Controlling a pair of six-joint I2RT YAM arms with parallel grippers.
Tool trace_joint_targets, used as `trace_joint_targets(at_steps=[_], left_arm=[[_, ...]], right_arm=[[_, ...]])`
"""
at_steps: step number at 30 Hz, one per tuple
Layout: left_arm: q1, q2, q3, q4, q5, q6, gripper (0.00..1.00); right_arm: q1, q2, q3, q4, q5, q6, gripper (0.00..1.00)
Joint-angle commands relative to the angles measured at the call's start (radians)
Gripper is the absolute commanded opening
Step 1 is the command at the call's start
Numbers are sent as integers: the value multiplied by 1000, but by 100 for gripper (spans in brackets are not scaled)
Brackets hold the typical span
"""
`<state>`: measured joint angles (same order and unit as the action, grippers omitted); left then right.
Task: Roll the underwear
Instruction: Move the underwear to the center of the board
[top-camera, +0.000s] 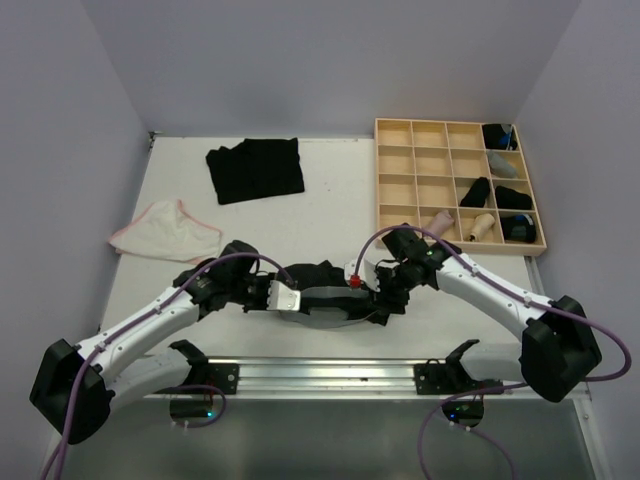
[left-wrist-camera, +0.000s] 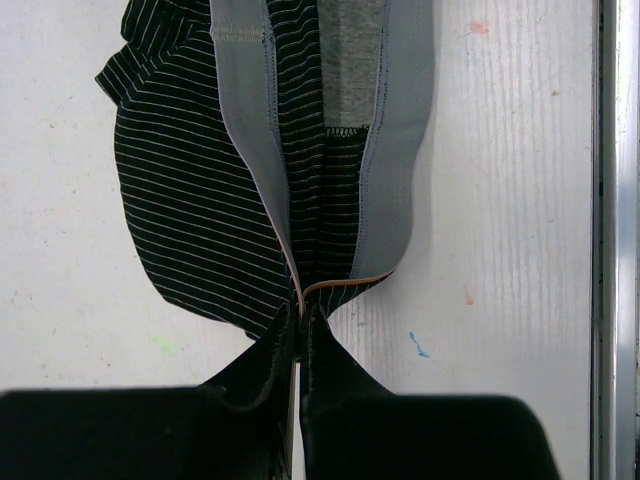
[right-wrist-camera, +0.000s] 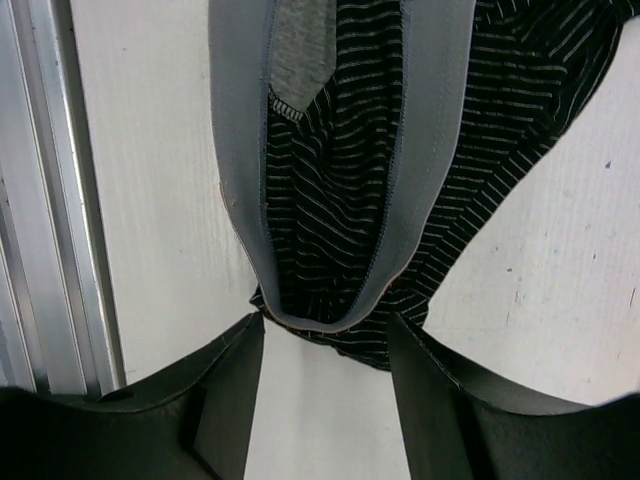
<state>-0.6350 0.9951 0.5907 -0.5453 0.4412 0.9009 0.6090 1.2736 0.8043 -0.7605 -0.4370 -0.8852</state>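
Left wrist view: the left gripper (left-wrist-camera: 300, 322) was clamped shut on one end of the striped briefs (left-wrist-camera: 190, 200). They lay flat on the table (left-wrist-camera: 500, 200), just beside the rail (left-wrist-camera: 612, 240), with bare tabletop on the side away from the rail. The right gripper (right-wrist-camera: 325, 335) stood open, its fingers (right-wrist-camera: 230, 390) either side of the opposite end.

The underwear (top-camera: 325, 295) lies on the table (top-camera: 330, 205) between the left gripper (top-camera: 285, 297) and the right gripper (top-camera: 385, 295). Beyond the left gripper lie a flat brief (top-camera: 165, 232) and a folded pile (top-camera: 255, 170); beyond the right gripper, a grid tray (top-camera: 430, 176) holding rolls (top-camera: 475, 192)
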Motion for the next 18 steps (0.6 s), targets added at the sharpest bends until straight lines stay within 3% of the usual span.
trace_joint_targets(at_steps=[1,8,18], left_arm=[[14,2,17,31,5,-26,0],[15,-1,11,31,10,-22,0],[15,27,17,44,10,3,0]], right_arm=[[-12,-26,-2,26,61,87,56],[-15,-72,-31,-8,32,65,57],[-15,36,25,17,-12,6,59]])
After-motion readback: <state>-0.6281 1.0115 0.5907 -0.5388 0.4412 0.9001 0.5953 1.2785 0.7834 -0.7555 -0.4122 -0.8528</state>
